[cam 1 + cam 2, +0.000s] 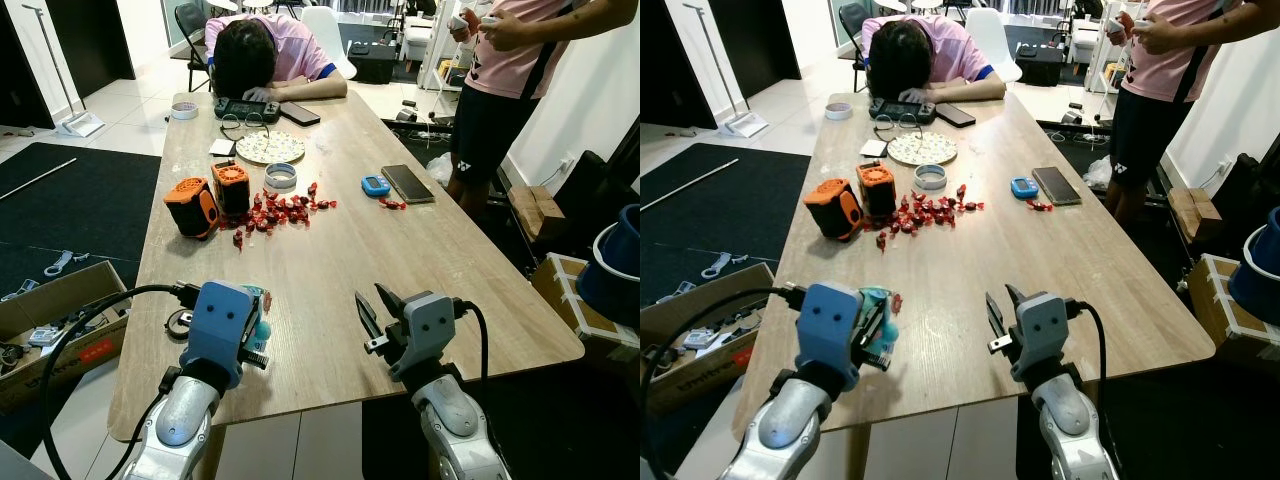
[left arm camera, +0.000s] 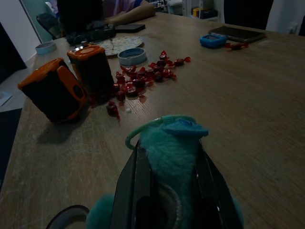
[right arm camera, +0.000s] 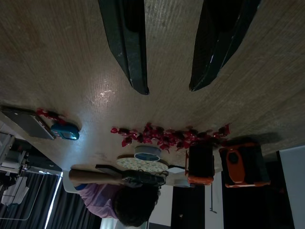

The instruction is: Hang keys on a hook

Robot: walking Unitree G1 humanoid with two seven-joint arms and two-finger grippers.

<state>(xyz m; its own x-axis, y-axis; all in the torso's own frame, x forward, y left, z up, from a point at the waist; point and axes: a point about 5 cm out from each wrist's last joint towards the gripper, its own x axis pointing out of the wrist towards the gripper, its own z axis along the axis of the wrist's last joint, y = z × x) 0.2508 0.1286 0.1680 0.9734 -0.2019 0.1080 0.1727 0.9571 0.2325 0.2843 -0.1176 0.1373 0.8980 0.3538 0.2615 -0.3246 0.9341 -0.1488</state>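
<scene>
A fluffy teal key fob (image 2: 174,149) with a teal ring (image 2: 143,131) sits between the black fingers of my left gripper (image 1: 258,320), which is shut on it just above the near left part of the wooden table (image 1: 330,250). Whether keys hang from it is hidden. My right gripper (image 1: 372,312) hovers over the near middle of the table, open and with nothing in it; its two fingers (image 3: 128,47) stand apart over bare wood.
Two orange and black boxes (image 1: 212,198), scattered red sweets (image 1: 280,212), a tape roll (image 1: 280,177), a patterned plate (image 1: 270,147), a phone (image 1: 407,183) and a small blue device (image 1: 375,185) lie mid-table. One person slumps at the far end (image 1: 270,50); another stands at the right (image 1: 510,90). A black ring (image 1: 180,322) lies beside my left arm.
</scene>
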